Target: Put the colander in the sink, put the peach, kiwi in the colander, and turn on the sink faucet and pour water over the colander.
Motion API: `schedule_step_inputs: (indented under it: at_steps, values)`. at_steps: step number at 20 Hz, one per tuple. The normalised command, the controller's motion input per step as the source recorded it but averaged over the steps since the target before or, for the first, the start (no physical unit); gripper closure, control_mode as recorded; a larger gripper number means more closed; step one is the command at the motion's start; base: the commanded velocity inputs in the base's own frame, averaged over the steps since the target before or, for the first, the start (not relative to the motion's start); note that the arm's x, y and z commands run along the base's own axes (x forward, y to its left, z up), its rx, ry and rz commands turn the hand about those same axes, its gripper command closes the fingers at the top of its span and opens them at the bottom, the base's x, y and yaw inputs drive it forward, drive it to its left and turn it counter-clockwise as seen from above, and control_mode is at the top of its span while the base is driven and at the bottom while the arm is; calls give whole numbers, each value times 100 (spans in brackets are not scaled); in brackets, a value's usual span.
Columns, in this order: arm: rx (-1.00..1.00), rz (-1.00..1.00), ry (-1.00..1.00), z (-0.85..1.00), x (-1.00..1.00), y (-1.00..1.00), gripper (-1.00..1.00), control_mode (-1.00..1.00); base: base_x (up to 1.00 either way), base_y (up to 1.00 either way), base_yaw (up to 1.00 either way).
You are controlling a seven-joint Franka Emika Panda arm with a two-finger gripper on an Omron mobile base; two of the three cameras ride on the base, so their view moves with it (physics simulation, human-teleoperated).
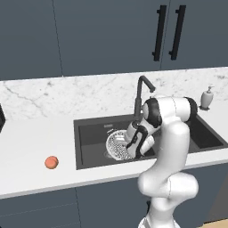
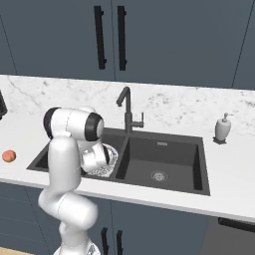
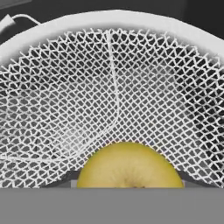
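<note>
We are looking first at the sink (image 1: 91,147), the largest piece here: rigid, dark, fixed into the marble tabletop (image 1: 26,147), nothing to grasp. Its faucet (image 2: 126,110) is standing at the back between the 2 basins; we are judging it stiff metal, best worked by pushing its small side lever rather than gripping the spout.

The colander (image 1: 116,143) is sitting in the left basin. It is looking light and springy, its mesh (image 3: 131,87) likely to flex, so we would be taking it by the solid white rim.

The peach (image 1: 51,162) is resting on the tabletop well left of the sink. We are expecting it to be soft, round and prone to rolling or bruising, so a gentle pinch across its middle seems wise.

The kiwi (image 3: 130,165) is showing yellow-green low in the hand view, over the colander's mesh. The end effector (image 1: 136,147) is reaching down into the colander; we cannot tell whether its jaws are clamping the kiwi or letting go.

We are reading no brands, labels or writing anywhere.
</note>
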Motion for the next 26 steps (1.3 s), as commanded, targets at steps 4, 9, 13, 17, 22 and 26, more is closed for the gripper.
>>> schedule_step_inputs:
  at_steps: [4,9,13,17,22,26]
  values:
    - [0,-14,0,-91,48,14,100,-100,0,0,0]
    - [0,-12,-2,-65,-13,19,100,-100,0,0,0]
    - [0,-11,-8,-19,-79,2,-100,-100,0,0,0]
    - [0,-7,-19,0,-77,-1,-100,-100,0,0,0]
    - [1,-1,-19,14,-2,2,-100,-100,0,0,0]
    - [5,0,-28,73,-2,0,-100,-100,0,0,0]
